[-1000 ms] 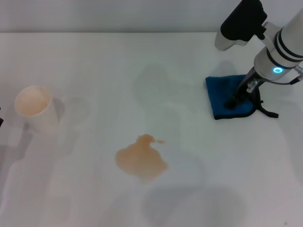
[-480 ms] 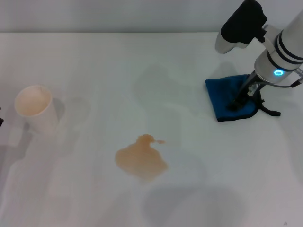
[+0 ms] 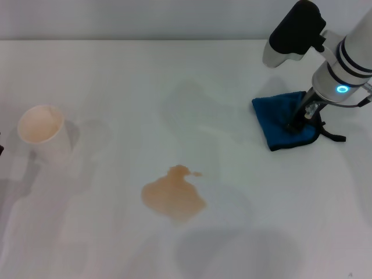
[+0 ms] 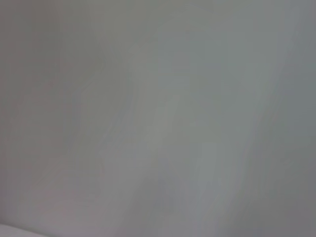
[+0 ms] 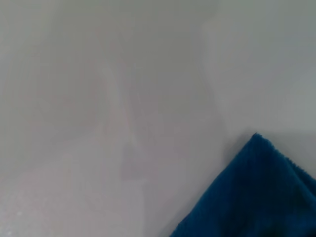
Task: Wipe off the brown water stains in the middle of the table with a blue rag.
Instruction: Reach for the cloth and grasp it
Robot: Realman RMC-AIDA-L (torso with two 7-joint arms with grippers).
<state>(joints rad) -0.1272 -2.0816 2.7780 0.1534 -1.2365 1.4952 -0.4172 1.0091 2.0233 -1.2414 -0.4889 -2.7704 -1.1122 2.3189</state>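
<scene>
The blue rag point(image 3: 273, 119) lies on the white table point(image 3: 174, 75) at the far right, folded and mostly flat, its black loop strap point(image 3: 332, 138) trailing to the right. My right gripper point(image 3: 293, 124) stands on the rag's right half, its dark fingers pinched into the cloth. The right wrist view shows a corner of the rag point(image 5: 256, 197) on bare table. The brown water stains point(image 3: 173, 195) lie near the table's middle, well left of and nearer than the rag, with a small droplet point(image 3: 197, 173) beside them. My left arm is only a dark sliver at the left edge point(image 3: 1, 149).
A white paper cup point(image 3: 43, 135) stands at the left, upright, with a tan inside. Bare tabletop lies between the rag and the stains. The table's far edge runs along the top of the head view.
The rag has turned slightly under my right gripper's fingers and shifted slightly right. The stains and cup have not moved.
</scene>
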